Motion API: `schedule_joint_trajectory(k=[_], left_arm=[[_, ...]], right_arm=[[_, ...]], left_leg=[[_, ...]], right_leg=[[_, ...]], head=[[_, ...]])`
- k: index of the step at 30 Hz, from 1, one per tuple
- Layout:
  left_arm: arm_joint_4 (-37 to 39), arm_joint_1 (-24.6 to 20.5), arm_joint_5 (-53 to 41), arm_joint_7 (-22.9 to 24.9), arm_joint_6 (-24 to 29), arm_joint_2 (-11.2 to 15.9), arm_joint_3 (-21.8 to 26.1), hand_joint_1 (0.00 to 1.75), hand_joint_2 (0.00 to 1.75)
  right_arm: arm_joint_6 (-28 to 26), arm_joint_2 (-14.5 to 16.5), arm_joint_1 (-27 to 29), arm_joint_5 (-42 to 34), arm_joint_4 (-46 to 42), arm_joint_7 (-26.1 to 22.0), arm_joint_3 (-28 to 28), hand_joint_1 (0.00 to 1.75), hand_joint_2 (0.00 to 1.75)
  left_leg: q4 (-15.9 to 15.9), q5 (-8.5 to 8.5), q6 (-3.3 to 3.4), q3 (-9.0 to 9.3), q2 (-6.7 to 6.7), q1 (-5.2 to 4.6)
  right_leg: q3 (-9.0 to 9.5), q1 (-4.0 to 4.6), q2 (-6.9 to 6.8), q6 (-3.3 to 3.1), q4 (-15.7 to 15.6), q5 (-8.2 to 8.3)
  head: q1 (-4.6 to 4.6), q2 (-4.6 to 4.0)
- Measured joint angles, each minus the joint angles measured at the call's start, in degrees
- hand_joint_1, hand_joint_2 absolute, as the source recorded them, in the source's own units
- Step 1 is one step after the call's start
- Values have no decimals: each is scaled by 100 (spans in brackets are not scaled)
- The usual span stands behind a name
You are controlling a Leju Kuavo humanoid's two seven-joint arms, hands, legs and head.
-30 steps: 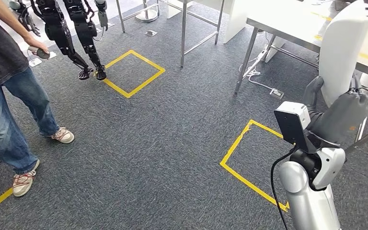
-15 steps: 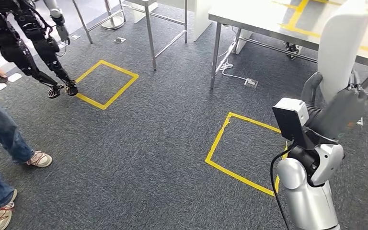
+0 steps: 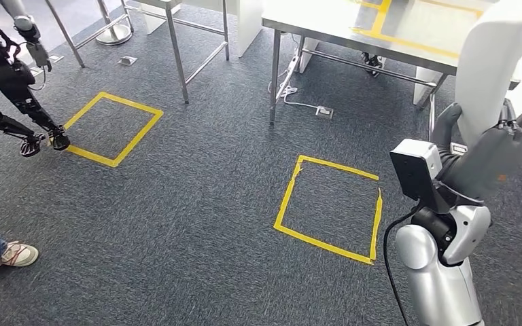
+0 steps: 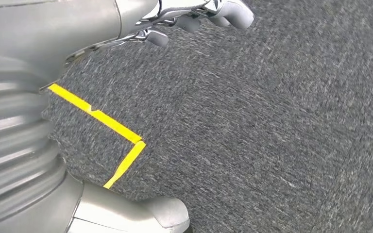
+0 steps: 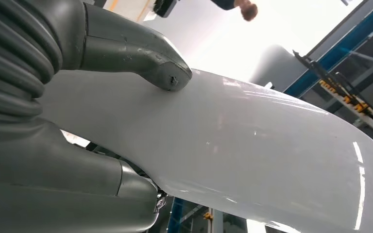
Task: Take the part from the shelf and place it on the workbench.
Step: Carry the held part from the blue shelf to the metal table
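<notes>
My right hand (image 3: 481, 159) grips a tall white curved part (image 3: 493, 64), holding it upright at the right of the head view. In the right wrist view the thumb (image 5: 141, 56) presses on the part's smooth white surface (image 5: 252, 145) and the fingers wrap its other side. The workbench (image 3: 353, 27), a pale table on metal legs with yellow tape lines on top, stands ahead at the upper right. My left hand (image 4: 194, 12) hangs over the grey carpet with nothing in it, its fingers loosely curled.
Two yellow tape squares mark the carpet, one just ahead (image 3: 327, 207) and one further left (image 3: 105, 128). A metal-legged table (image 3: 177, 41) stands behind them. Another dark robot (image 3: 7, 75) hangs at the far left. A person's shoe (image 3: 15, 255) is at the left edge.
The whole scene has slid left as I turn right: the workbench has come nearer and more central, and the person has nearly left the picture. The right hand keeps the part.
</notes>
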Motion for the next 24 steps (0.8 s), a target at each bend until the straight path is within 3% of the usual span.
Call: schedule_joint_trajectory(k=[1,3,5,6,8,10,12,14,15,16,18,20,22,24], left_arm=[[-1,-1,0,1,-2,-1,0,0,175],[-1,-6,-5,2,-9,-7,0,0,175],[0,-12,-16,4,-16,-17,0,0,175],[1,-15,-23,6,-19,-21,0,0,175],[-4,-25,-33,13,-22,-25,0,0,175],[-13,-37,-48,16,-22,-21,0,0,175],[-13,-40,-68,22,-23,-15,-1,0,175],[-6,-21,-80,35,-24,-11,-1,0,175],[-3,-8,-83,42,-24,-9,-2,0,175],[-1,0,-84,47,-24,-6,-1,0,175],[0,2,-85,52,-24,1,-1,0,175],[8,-1,-87,58,-24,1,0,0,175],[15,-7,-90,61,-24,-2,-1,0,175],[10,-12,-92,58,-24,-2,-1,0,175]], right_arm=[[1,0,5,0,3,2,0,175,175],[8,0,-2,3,4,16,0,175,175],[25,2,-20,16,3,45,0,175,175],[34,4,-28,25,3,63,0,175,175],[51,7,-33,44,1,95,0,175,175],[59,10,-45,57,-7,107,-1,175,175],[67,22,-74,67,-11,105,-2,175,175],[73,46,-83,73,-9,105,-2,175,175],[73,56,-75,74,-8,105,-2,175,175],[73,61,-69,74,-6,107,-2,175,175],[72,63,-65,74,-4,107,-2,175,175],[68,68,-74,73,-1,108,-2,175,175],[62,75,-75,65,3,108,-1,175,175],[59,78,-66,9,4,108,-5,175,175]], left_leg=[[0,-31,4,40,59,-14],[-6,-107,8,141,171,-40],[-17,-182,-26,213,266,-75],[-30,-211,-54,236,316,-83],[-71,-256,-117,298,417,-92],[26,-329,-184,314,293,-87],[557,-543,-252,38,18,-60],[1319,-775,-310,-457,-87,-29],[1527,-758,-334,-638,-94,-15],[1519,-613,-355,-715,-98,-1],[880,-57,-392,-551,-177,39],[221,237,-385,-296,-384,74],[37,184,-294,-195,-464,69],[2,156,-186,-150,-363,69]], right_leg=[[-1,9,-14,-28,-93,154],[299,70,-156,-139,-834,623],[590,165,-371,-258,-1466,837],[643,200,-422,-293,-1582,825],[679,197,-318,-320,-1635,795],[769,144,-197,-345,-1721,797],[854,94,-99,-383,-1772,779],[900,72,26,-405,-1769,728],[930,62,101,-396,-1764,698],[967,48,177,-376,-1756,666],[1053,12,312,-317,-1720,580],[1080,-5,432,-236,-1660,490],[1053,-17,548,-150,-1646,454],[1043,-32,585,-79,-1658,444]], head=[[5,0],[10,0],[10,0],[5,0],[3,1],[-8,1],[-29,0],[-42,0],[-45,0],[-47,0],[-53,0],[-70,1],[-85,1],[-85,0]])
